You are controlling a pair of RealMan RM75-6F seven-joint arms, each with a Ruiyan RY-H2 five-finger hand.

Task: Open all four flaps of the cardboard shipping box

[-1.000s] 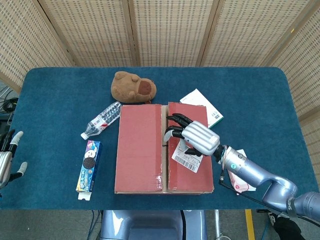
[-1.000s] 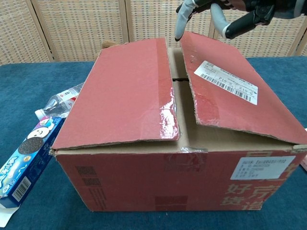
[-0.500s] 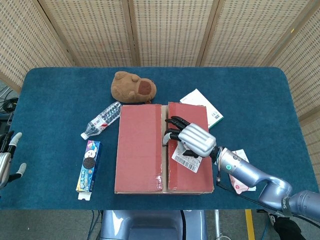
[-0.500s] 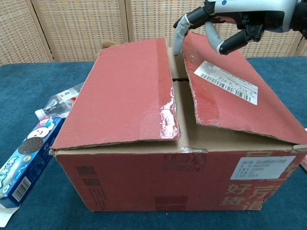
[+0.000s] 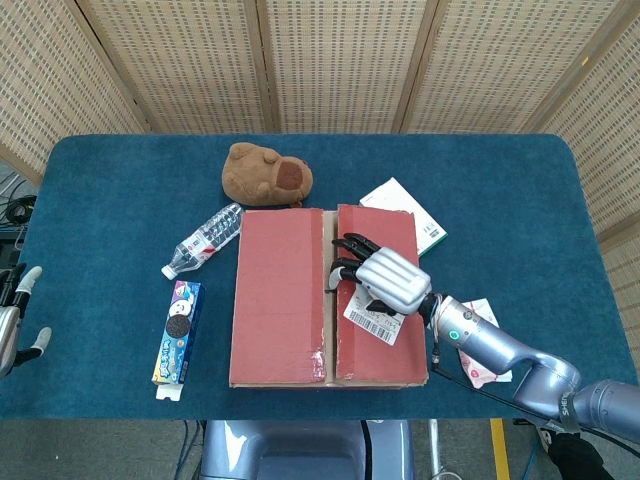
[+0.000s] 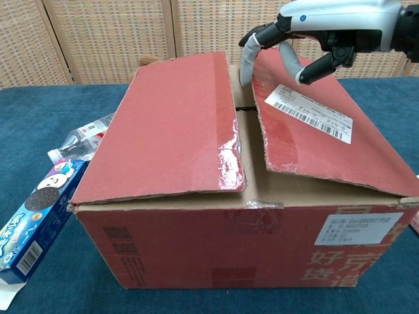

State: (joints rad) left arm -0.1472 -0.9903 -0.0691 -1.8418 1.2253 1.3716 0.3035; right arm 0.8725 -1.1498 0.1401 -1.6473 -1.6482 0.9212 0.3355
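So the right hand (image 5: 385, 279) was sitting over the cardboard shipping box (image 6: 242, 235), fingers apart and curved, holding nothing. Its fingertips (image 6: 247, 65) were down at the seam (image 5: 331, 300), right by the inner edge of the right flap (image 6: 314, 131), near the far end of the box. From the chest view I couldn't tell whether they had actually hooked under the edge or were just touching it.

Both top flaps were already popped up a bit along that seam, with torn tape at the near end. The left flap (image 5: 278, 298) lay flatter than the right one, and the shipping label (image 5: 373, 323) on the right flap was just on the near side of the hand. The box sat about mid-surface, at the near edge.

If I were doing this step, I'd get the fingertips properly under the flap edge first, then sweep outward to the right and up, so the flap folds back on its hinge line instead of bending in the middle. Pushing down there would probably just shove the flap into the box.

The left hand (image 5: 14, 320) was way off to the left of the box, at the edge of the blue surface (image 5: 520, 200), fingers spread, empty.

Around the box: a plush toy (image 5: 266, 173) beyond it, a water bottle (image 5: 203, 240) and cookie pack (image 5: 177, 331) to its left, and a small carton (image 5: 412, 216) at its far right corner.
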